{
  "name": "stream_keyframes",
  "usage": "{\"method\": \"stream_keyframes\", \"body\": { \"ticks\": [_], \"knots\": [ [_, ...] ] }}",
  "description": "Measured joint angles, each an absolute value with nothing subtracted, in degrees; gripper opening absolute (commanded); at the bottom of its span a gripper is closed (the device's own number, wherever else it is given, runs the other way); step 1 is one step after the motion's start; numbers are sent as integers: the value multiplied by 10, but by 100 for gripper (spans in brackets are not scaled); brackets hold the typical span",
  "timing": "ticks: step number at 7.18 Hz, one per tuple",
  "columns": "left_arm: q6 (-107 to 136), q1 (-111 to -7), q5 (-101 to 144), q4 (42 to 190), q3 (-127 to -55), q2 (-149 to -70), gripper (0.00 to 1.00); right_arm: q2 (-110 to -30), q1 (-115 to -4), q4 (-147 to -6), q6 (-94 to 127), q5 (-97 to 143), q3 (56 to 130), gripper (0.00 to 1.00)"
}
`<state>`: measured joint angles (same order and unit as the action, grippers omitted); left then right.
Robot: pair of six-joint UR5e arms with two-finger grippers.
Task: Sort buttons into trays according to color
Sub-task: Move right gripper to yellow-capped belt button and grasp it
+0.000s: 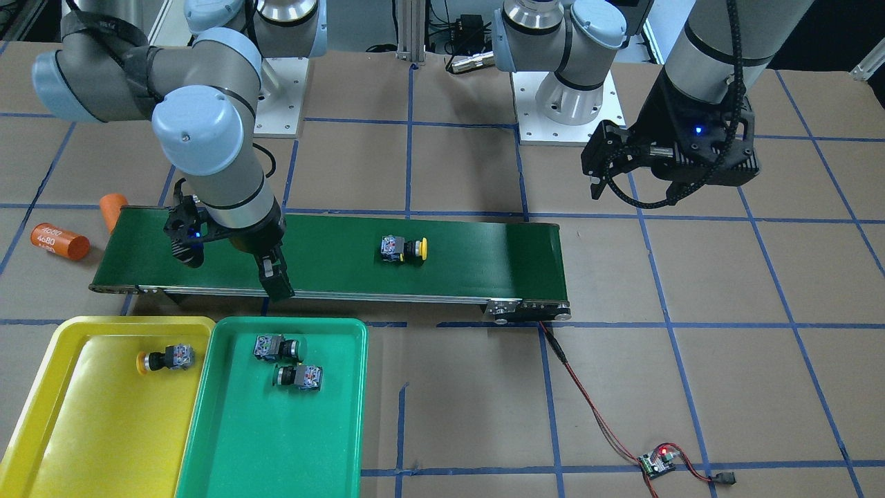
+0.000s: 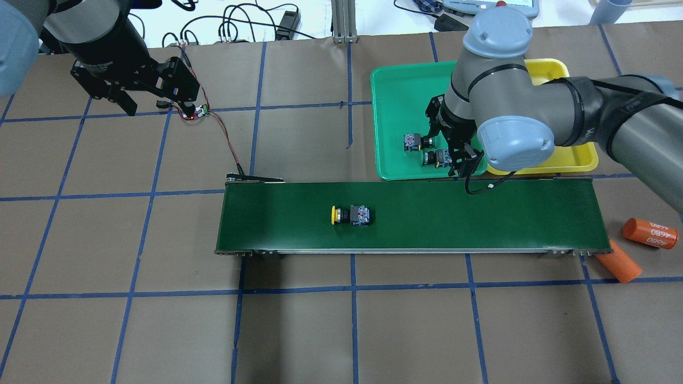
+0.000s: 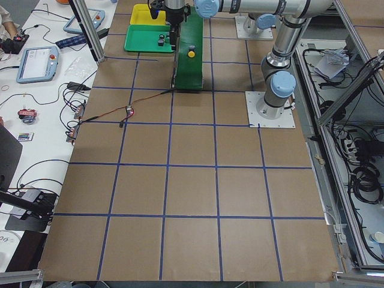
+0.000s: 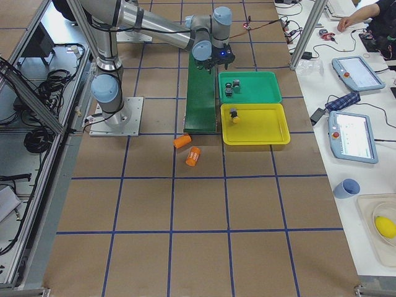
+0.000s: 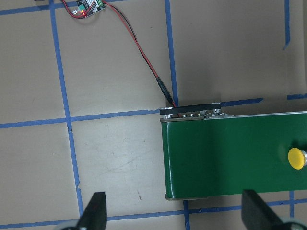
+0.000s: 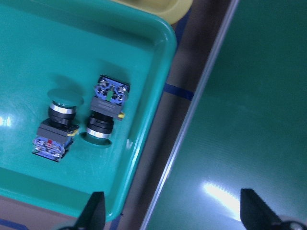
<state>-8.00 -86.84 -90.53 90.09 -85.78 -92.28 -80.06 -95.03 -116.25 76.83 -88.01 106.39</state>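
Brown worktop [image 2: 133, 330] carries a conveyor belt [image 2: 480, 218] centrally, green tray [image 2: 397, 106] and yellow tray [image 2: 579, 154] at two o'clock, orange cylinders [image 2: 649, 233] at three, circuit board [image 2: 198, 111] at ten.

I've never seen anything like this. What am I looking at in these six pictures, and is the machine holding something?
These are two robot arms at a paper-covered table, caught at one moment by six cameras: one facing the robot, one over its shoulders, one at each table end, and one on each wrist. Each arm ends in a two-fingered hand. The right hand hovers over the gap between the green tray and the conveyor belt. The left hand hangs over bare table beyond the belt's other end. Both are open and empty.

On the belt lies one yellow-capped button. The yellow tray holds a second yellow button, and the green tray holds two green buttons. Two orange cylinders and a small wired circuit board lie nearby.
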Motion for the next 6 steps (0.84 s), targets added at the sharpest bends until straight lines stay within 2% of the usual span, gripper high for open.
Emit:
{"method": "stream_keyframes", "body": {
  "ticks": [2, 6],
  "knots": [
    [-80, -868, -905, 900, -858, -923, 100, -833, -969, -1155, 819, -861, 1100, 100],
    [-80, -868, -905, 899, -858, -923, 100, -814, -1017, -1160, 886, -846, 1109, 100]
  ]
}}
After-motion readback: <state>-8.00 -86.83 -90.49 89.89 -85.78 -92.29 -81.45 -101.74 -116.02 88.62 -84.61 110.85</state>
